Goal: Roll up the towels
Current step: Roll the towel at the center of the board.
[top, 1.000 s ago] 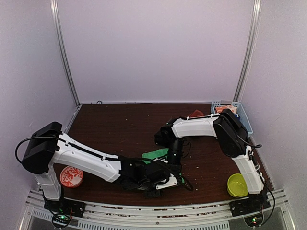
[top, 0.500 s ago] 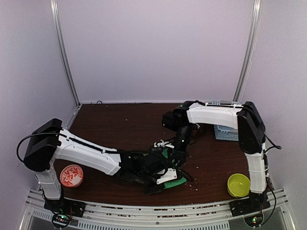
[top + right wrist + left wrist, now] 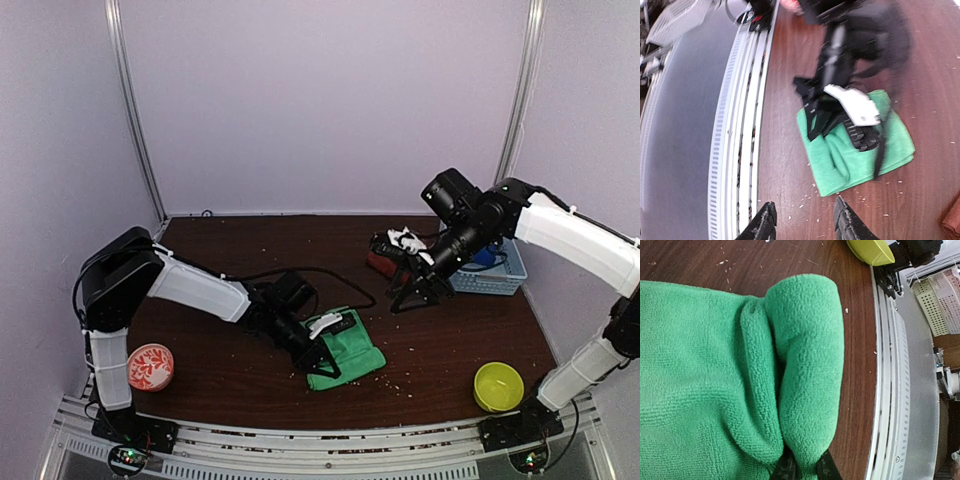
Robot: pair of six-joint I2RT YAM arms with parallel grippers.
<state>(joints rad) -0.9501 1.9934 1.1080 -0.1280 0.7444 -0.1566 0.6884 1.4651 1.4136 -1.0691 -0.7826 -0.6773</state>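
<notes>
The green towel point(image 3: 352, 352) lies folded on the table near the front edge, also seen in the right wrist view point(image 3: 836, 165). My left gripper point(image 3: 322, 360) lies low on it, shut on a raised fold of the green towel point(image 3: 805, 365); the black fingertips point(image 3: 786, 470) pinch the fold at its base. My right gripper point(image 3: 414, 291) hangs above the table to the back right, well away from the green cloth, open with nothing between its fingers point(image 3: 766, 222). A bit of the rust-red towel point(image 3: 381, 263) shows beside the right gripper, mostly hidden by it.
A blue basket point(image 3: 497, 276) stands at the back right. A yellow-green bowl point(image 3: 498, 385) sits front right and a red patterned bowl point(image 3: 150, 366) front left. The metal rail point(image 3: 740, 150) runs along the table's near edge, close to the green towel. Crumbs dot the wood.
My right gripper opened, left the green towel and swung up and back to the right. My left gripper closed on the towel's fold, and its arm now reaches in from farther back.
</notes>
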